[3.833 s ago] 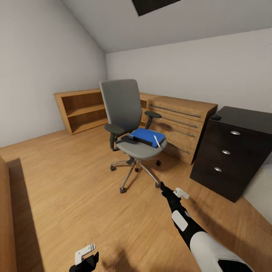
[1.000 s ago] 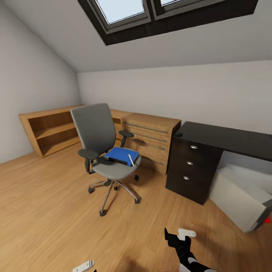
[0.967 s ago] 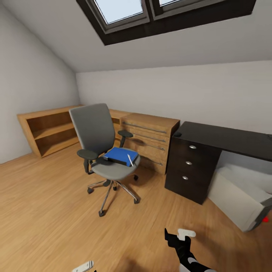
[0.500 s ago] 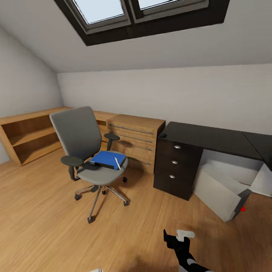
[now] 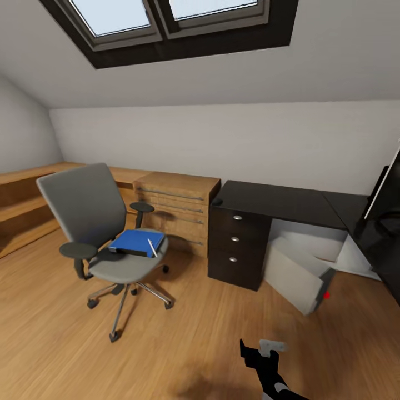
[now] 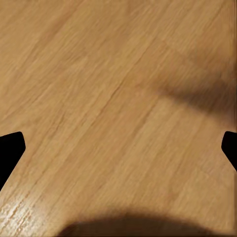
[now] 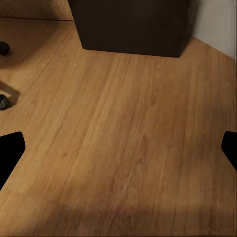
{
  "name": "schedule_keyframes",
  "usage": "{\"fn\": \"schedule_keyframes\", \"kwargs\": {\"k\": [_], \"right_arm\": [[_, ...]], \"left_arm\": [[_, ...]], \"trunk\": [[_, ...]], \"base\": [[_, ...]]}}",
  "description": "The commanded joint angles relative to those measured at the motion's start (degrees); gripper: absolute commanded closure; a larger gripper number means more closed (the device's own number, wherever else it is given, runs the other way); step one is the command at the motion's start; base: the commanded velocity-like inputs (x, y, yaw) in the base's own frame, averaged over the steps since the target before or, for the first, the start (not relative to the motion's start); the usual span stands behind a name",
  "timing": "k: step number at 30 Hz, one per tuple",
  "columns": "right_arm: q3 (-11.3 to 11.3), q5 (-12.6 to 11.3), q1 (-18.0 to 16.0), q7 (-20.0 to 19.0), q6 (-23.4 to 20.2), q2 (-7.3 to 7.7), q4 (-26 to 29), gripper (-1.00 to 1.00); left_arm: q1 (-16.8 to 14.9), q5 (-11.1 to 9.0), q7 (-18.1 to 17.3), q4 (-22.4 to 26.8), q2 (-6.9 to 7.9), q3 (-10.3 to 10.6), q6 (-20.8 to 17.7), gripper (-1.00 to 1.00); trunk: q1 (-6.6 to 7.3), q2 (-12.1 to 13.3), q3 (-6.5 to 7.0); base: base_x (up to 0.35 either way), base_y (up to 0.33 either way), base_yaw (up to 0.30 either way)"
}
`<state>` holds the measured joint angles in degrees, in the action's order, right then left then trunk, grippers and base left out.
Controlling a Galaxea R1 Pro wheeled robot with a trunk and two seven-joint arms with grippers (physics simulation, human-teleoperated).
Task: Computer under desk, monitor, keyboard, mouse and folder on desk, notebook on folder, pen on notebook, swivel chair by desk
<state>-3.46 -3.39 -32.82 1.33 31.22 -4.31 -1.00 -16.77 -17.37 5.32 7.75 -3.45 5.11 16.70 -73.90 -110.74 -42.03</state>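
Resting on the grey fabric swivel chair [image 5: 105,222], the flat blue folder [image 5: 136,243] shows no readable writing; both pincers' fingers [image 6: 10,150] [image 7: 10,150] stand apart.

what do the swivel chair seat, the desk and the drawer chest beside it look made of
Swivel chair: the seat and back look like matte grey fabric, with no shine; the base looks like chrome, bright and reflective.
Desk: probably black painted or laminated wood, smooth and flat, with round silver knobs.
Drawer chest: light wood, warm tone, metal bar handles.
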Motion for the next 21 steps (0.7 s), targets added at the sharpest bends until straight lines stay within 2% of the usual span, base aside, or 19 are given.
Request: {"fn": "schedule_keyframes", "kwargs": {"k": [1, 15, 21], "right_arm": [[-0.32, -0.14, -0.06, -0.10, 0.25, -0.02, -0.10, -1.00], [-0.40, -0.33, -0.05, -0.10, 0.31, 0.27, -0.08, -1.00], [-0.40, -0.40, -0.05, -0.10, 1.85, 0.18, -0.13, -1.00]], "left_arm": [[-0.02, -0.36, 0.30, -0.23, 0.01, 0.51, 0.38, -1.00], [-0.02, -0.25, -0.16, -1.14, 0.09, 0.53, 4.39, -1.00], [-0.02, -0.21, -0.21, -1.15, 0.11, 0.53, 4.81, -1.00]], "trunk": [[0.23, 0.39, 0.13], [0.45, 0.79, 0.31], [0.45, 0.79, 0.31]], "base": [[0.000, 0.000, -0.180], [0.000, 0.000, -0.050], [0.029, 0.006, -0.164]]}}
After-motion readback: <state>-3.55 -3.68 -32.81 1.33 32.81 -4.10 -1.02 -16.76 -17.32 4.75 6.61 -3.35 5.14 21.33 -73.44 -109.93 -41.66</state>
